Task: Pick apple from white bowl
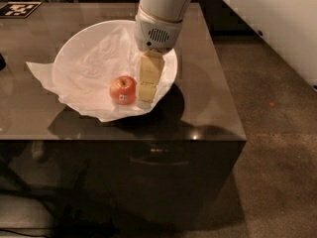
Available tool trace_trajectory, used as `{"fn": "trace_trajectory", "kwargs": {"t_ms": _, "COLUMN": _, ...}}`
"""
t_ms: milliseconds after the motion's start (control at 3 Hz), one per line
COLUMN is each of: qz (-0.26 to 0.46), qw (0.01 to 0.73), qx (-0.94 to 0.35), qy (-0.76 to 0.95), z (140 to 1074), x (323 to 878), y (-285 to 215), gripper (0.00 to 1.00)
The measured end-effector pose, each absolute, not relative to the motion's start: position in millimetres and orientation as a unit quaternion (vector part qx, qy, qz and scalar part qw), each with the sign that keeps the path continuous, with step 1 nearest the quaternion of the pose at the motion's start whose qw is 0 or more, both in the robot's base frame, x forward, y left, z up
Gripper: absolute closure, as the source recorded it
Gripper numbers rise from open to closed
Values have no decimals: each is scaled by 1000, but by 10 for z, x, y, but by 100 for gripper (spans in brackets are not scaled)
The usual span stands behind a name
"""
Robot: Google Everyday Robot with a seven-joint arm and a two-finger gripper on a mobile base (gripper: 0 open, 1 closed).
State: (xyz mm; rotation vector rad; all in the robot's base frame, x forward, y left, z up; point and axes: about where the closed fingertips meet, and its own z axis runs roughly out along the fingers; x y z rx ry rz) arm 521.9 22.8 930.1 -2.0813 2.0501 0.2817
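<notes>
The apple (123, 89), red-orange with a small white sticker, lies in the front part of the white bowl (79, 36), which is lined with crumpled white paper (42, 76). My gripper (145, 102) reaches down into the bowl from above, its cream fingers just to the right of the apple, close beside it. The white arm housing hides the bowl's far right rim.
The bowl stands on a glossy brown table (208, 83) whose front edge runs just below it. A black-and-white marker tag (19, 9) lies at the table's far left corner. Floor lies to the right.
</notes>
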Motion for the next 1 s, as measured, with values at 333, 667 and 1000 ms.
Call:
{"fn": "trace_trajectory", "kwargs": {"t_ms": 333, "qz": 94, "qw": 112, "qx": -704, "qy": 695, "z": 9309, "x": 5248, "y": 253, "gripper": 0}}
{"fn": "trace_trajectory", "kwargs": {"t_ms": 667, "qz": 94, "qw": 131, "qx": -700, "qy": 696, "z": 9426, "x": 5224, "y": 266, "gripper": 0}}
{"fn": "trace_trajectory", "kwargs": {"t_ms": 1000, "qz": 99, "qw": 148, "qx": -701, "qy": 690, "z": 9642, "x": 5318, "y": 556, "gripper": 0}}
